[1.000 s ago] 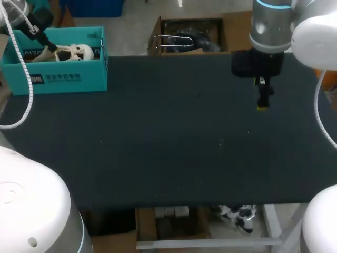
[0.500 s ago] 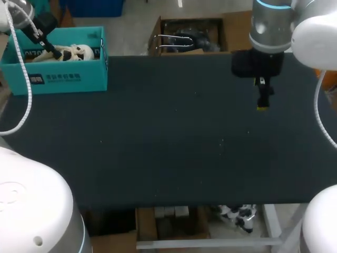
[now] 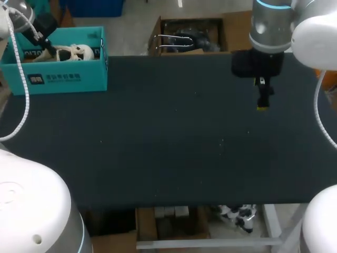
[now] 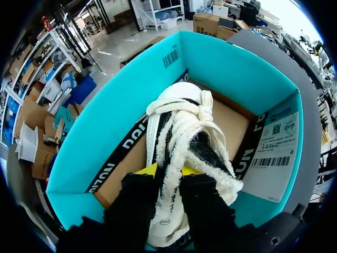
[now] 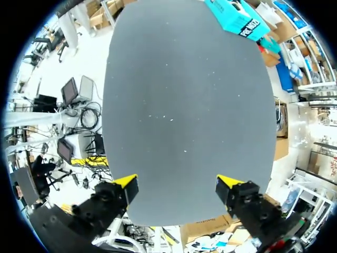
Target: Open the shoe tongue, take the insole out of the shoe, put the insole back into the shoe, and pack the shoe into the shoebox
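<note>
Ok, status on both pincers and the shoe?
Left pincer shut on shoe, shoe inside shoebox. Right pincer open above table, holding nothing. No obstruction seen.

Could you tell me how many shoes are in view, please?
1: the white shoe lies in the teal shoebox, between the jaws of the left gripper; none apparently hidden.

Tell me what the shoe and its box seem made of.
The shoe looks like white fleecy or knitted fabric with black trim: a fuzzy, matte surface. The shoebox looks like printed cardboard: smooth teal walls, plain brown floor.
</note>
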`<action>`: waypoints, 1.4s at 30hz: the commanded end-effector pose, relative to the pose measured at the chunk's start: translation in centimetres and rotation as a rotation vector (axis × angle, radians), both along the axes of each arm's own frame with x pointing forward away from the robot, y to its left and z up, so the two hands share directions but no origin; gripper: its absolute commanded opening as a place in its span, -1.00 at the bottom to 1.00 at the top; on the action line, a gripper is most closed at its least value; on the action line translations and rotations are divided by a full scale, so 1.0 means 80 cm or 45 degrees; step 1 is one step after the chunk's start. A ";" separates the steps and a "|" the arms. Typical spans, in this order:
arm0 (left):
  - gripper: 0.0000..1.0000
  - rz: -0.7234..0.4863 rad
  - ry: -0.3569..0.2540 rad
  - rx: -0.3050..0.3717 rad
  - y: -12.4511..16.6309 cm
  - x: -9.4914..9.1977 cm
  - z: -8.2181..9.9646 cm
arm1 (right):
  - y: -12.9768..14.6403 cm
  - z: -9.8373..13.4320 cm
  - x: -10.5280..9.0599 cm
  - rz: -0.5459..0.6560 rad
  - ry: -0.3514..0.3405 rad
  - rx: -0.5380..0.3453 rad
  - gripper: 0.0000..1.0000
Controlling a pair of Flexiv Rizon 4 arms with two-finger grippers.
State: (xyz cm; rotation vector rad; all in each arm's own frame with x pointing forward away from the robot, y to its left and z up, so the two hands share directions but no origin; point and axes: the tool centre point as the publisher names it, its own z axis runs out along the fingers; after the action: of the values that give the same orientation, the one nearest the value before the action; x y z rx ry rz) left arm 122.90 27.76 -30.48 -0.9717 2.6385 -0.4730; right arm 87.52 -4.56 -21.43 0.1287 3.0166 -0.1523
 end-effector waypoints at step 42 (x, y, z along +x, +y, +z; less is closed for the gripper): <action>-0.80 -0.389 0.435 0.144 -0.002 0.018 -0.021 | 0.000 0.000 -0.001 0.000 0.000 -0.002 1.00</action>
State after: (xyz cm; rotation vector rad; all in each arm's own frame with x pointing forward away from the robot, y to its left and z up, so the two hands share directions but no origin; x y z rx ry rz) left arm 123.41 26.97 -31.53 -0.6408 2.9538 -0.1417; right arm 87.52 -4.56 -21.43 0.1287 3.0165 -0.1525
